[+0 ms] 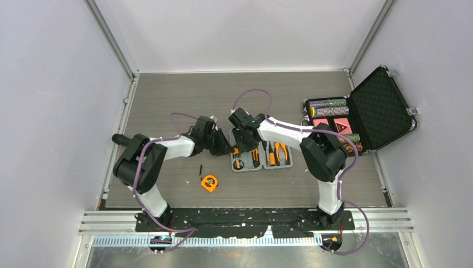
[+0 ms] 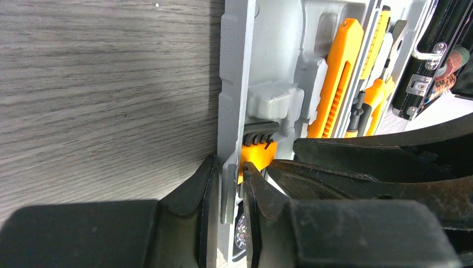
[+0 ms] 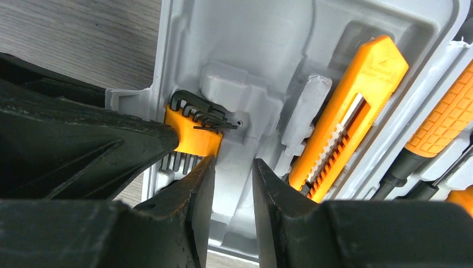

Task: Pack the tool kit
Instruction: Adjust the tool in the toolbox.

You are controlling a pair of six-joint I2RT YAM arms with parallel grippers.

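The grey tool kit case (image 1: 261, 152) lies open mid-table with orange-and-black tools in its slots. My left gripper (image 1: 227, 148) is at its left wall (image 2: 231, 100); the jaws (image 2: 230, 180) straddle that wall a narrow gap apart, one finger outside and one inside. My right gripper (image 1: 243, 143) hangs over the left tray, open (image 3: 234, 174), with only the moulded tray floor between its fingers. An orange hex-key holder (image 3: 192, 137) sits just beside its left finger. An orange utility knife (image 3: 346, 111) lies in its slot. The orange tape measure (image 1: 210, 183) rests on the table, outside the case.
A small black bit (image 1: 200, 169) lies next to the tape measure. A larger black case (image 1: 365, 111) with poker chips stands open at the right. White walls enclose the grey table (image 1: 167, 100) on three sides.
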